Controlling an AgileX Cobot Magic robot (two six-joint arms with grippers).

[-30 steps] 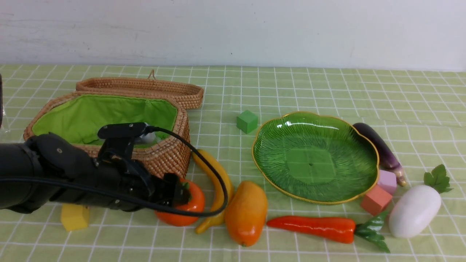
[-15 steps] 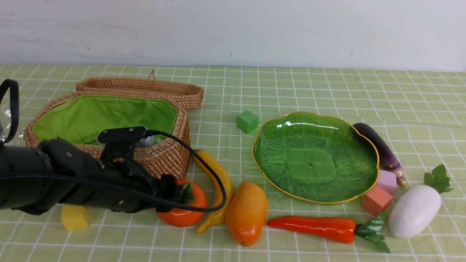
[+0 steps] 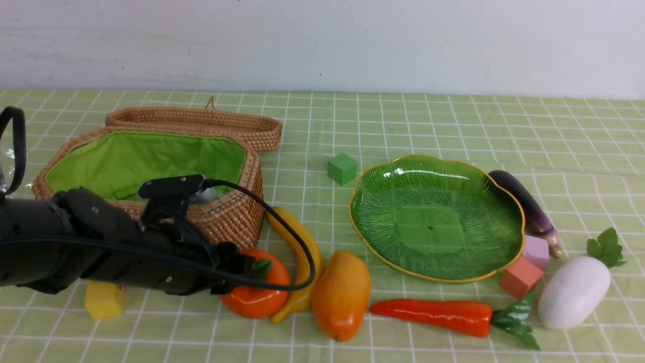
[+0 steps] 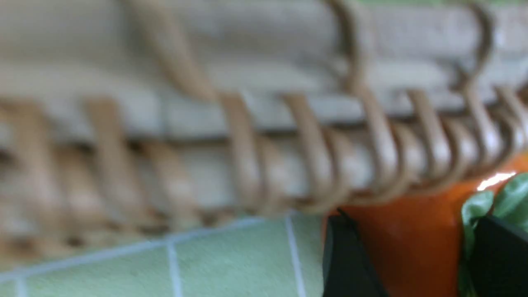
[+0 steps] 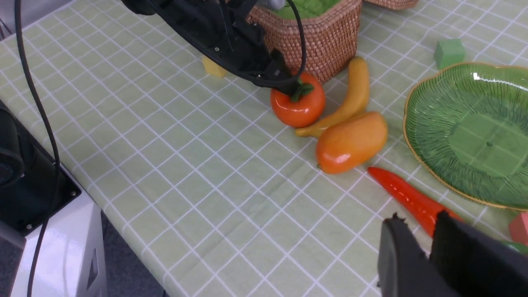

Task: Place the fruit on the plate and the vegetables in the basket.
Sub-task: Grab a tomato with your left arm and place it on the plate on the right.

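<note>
The orange-red persimmon lies on the cloth against the basket. My left gripper reaches in low from the left, and in the left wrist view its black fingers are at the edge and top of the persimmon, one by the green cap. The banana and mango lie just right of it. The green plate holds nothing. Carrot, radish and eggplant lie around it. My right gripper hovers part open and empty over the carrot.
The basket's wicker lid lies open behind it. Small cubes sit about: green behind the plate, yellow under my left arm, pink and salmon by the plate's right rim. The table edge shows in the right wrist view.
My left gripper has slid lower around the persimmon and narrowed its fingers onto it. The persimmon has shifted slightly right towards the banana. Nothing else has moved.
</note>
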